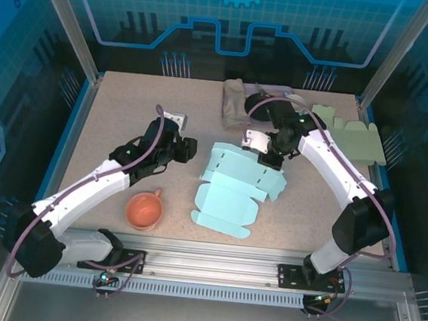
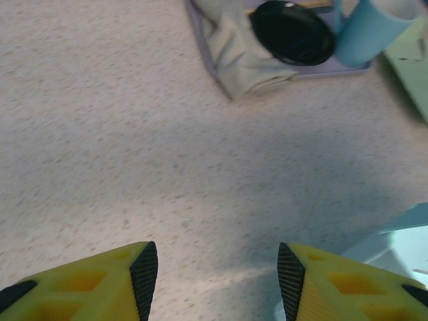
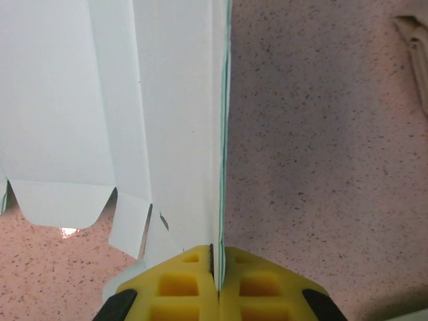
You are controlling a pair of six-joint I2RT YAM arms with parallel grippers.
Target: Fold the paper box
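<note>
Right wrist: R gripper [image 3: 217,257] pinches thin paper box [image 3: 100,100]; L gripper [image 2: 217,274] seemingly half-open.

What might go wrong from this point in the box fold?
1. The right gripper has its jaws pinched on only a thin panel edge of the paper box; a pull may tear it or slip off.
2. The left gripper hangs open beside the box, holding nothing, so the sheet may slide rather than fold.
3. The orange cup sits close to the left arm; a sweep may knock it.
</note>
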